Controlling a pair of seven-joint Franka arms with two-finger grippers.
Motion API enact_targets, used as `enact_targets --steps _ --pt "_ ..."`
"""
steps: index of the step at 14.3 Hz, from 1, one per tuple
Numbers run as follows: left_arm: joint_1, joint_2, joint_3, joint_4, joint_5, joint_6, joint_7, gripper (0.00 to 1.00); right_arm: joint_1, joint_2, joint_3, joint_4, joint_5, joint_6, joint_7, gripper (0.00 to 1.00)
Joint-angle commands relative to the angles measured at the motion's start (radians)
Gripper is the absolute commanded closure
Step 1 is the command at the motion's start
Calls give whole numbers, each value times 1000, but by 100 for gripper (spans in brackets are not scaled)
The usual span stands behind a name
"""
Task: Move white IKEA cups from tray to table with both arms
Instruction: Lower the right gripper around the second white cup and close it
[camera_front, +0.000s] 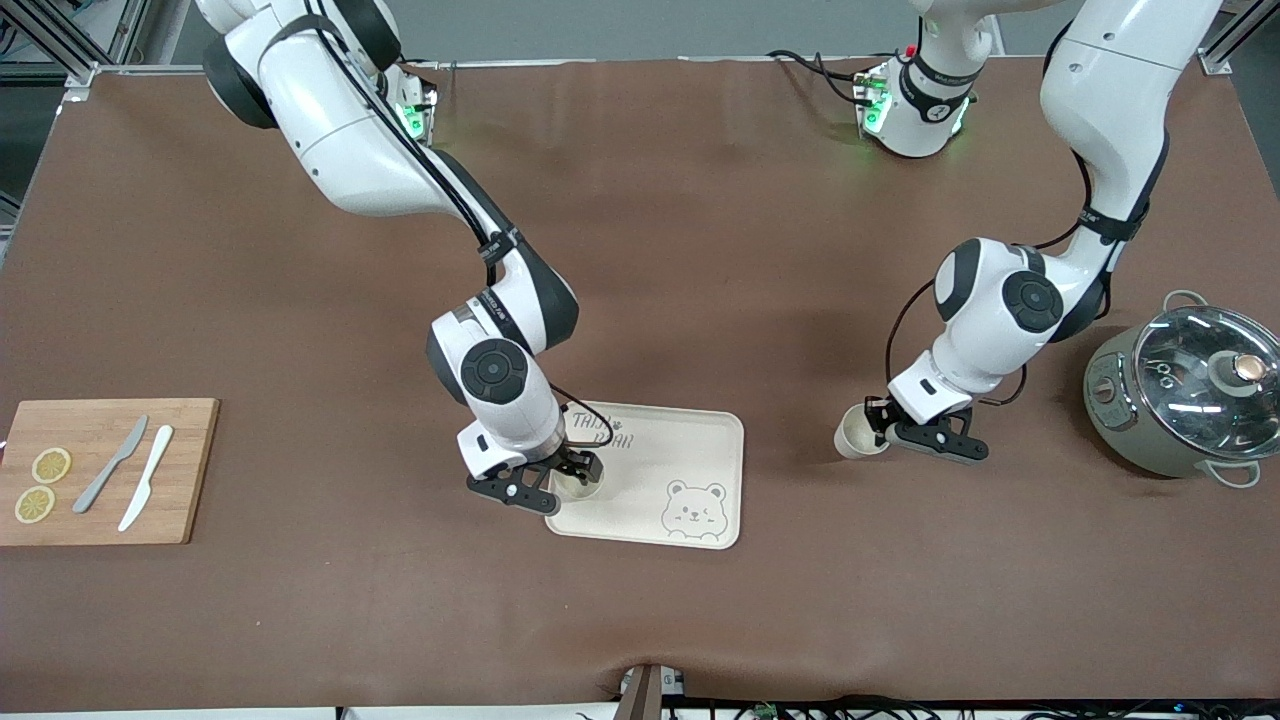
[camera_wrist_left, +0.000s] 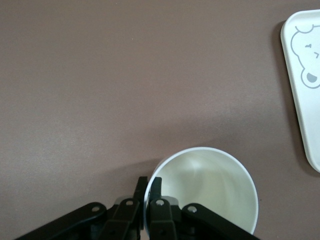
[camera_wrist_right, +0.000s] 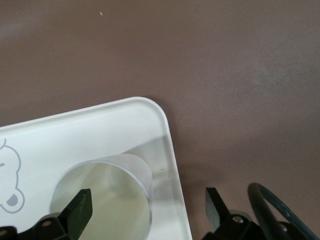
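One white cup (camera_front: 583, 486) stands upright on the bear tray (camera_front: 690, 440), in the corner toward the right arm's end. My right gripper (camera_front: 570, 478) hangs open over it. One finger (camera_wrist_right: 80, 209) sits above the cup's (camera_wrist_right: 107, 197) mouth, the other finger (camera_wrist_right: 215, 201) outside past the tray (camera_wrist_right: 100, 130) edge, neither touching the wall. A second white cup (camera_front: 856, 438) is off the tray, toward the left arm's end. My left gripper (camera_front: 879, 422) is shut on its rim, one finger inside and one outside (camera_wrist_left: 149, 189) the cup (camera_wrist_left: 210, 190). I cannot tell whether it rests on the table.
A wooden board (camera_front: 190, 470) at the right arm's end carries two lemon slices (camera_front: 50, 465), a grey knife (camera_front: 110, 464) and a white knife (camera_front: 146, 491). A grey pot with a glass lid (camera_front: 1195, 385) stands at the left arm's end, close to the left arm.
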Motion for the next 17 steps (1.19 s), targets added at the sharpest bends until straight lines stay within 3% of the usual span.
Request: enact_targets --steps 1,10,14,15,16,17 --pt "7 0 -3 -9 26 18 2 100 10 34 -7 31 -21 30 22 0" --pt "23 41 0 4 77 41 2 100 9 36 -7 30 -25 32 20 0" --pt "23 41 0 6 77 42 2 100 6 34 -8 30 -27 26 16 70" --pt "20 46 0 7 78 42 2 54 4 34 -7 30 -36 23 15 81" --pt "13 49 0 15 80 44 1 1 6 34 -7 30 -40 23 15 89" --pt "12 52 0 15 80 45 -9 0 6 34 -7 30 -42 23 15 98"
